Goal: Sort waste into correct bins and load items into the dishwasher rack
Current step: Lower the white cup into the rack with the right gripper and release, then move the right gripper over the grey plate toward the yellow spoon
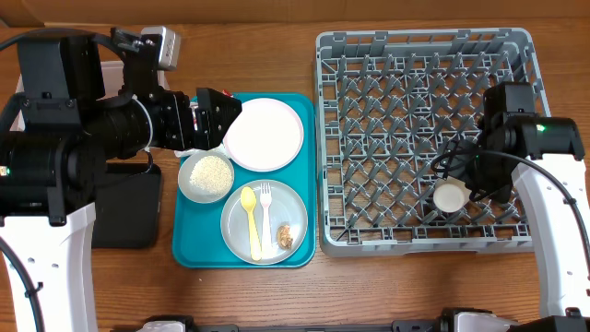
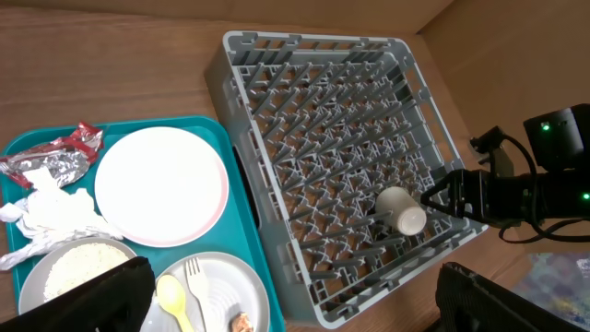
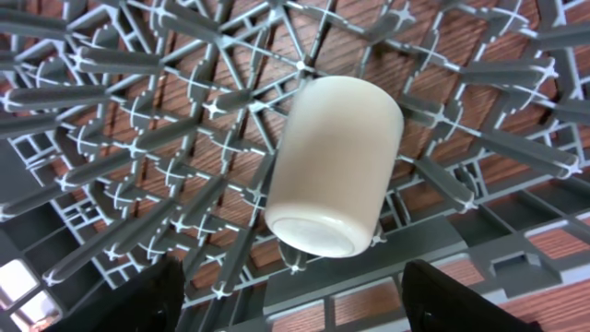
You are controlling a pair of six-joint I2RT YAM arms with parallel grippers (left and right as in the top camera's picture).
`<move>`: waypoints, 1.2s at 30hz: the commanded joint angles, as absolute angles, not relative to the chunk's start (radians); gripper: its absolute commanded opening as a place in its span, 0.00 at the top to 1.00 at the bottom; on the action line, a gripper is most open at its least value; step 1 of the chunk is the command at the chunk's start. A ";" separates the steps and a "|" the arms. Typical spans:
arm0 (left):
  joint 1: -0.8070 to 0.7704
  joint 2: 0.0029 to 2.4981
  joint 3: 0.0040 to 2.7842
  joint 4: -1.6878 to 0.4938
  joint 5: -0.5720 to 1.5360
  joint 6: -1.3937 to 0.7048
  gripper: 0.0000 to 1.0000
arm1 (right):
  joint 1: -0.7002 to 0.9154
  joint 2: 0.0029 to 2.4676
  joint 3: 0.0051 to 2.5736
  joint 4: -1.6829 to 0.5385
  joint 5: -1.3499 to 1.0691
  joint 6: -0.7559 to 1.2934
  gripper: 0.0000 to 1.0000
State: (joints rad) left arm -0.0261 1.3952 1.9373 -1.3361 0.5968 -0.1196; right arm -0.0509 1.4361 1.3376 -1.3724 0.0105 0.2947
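The small white cup (image 3: 334,166) lies on its side on the pegs of the grey dishwasher rack (image 1: 424,55), near its front right; it also shows in the overhead view (image 1: 450,196). My right gripper (image 3: 304,295) is open just behind the cup and not touching it. My left gripper (image 2: 295,309) is open and empty, above the back left of the teal tray (image 1: 198,251). On that tray are the foil wrapper (image 2: 51,159), napkin (image 2: 46,217), pink plate (image 2: 161,184), bowl of rice (image 1: 206,176), and the greyish plate (image 1: 297,210) with yellow spoon (image 1: 250,209), fork (image 1: 265,205) and brown scrap (image 1: 285,235).
The black tray (image 1: 124,221) lies left of the teal tray, partly under my left arm. The clear tub (image 1: 109,78) is mostly hidden behind that arm. The rack stands close against the teal tray's right edge. Cables hang by my right wrist.
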 commanded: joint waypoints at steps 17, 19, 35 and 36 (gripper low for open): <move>-0.035 1.499 1.774 -1.481 0.218 -0.269 0.05 | 0.121 1.026 1.562 -1.198 -0.363 0.239 0.14; -0.054 1.517 1.727 -1.472 0.208 -0.262 0.07 | 0.121 1.039 1.559 -1.230 -0.370 0.235 0.14; -0.096 1.483 1.690 -1.552 -0.012 -0.459 0.12 | 0.232 1.195 1.556 -1.308 -0.417 0.235 0.30; -0.072 1.472 1.720 -1.560 -0.018 -0.462 0.12 | 0.266 1.217 1.555 -1.305 -0.407 0.236 0.30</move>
State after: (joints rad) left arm -0.1383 1.5249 1.6310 -1.5467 0.0570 -0.3866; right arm 0.1814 1.1587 1.5604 -1.3083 -0.3935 0.2394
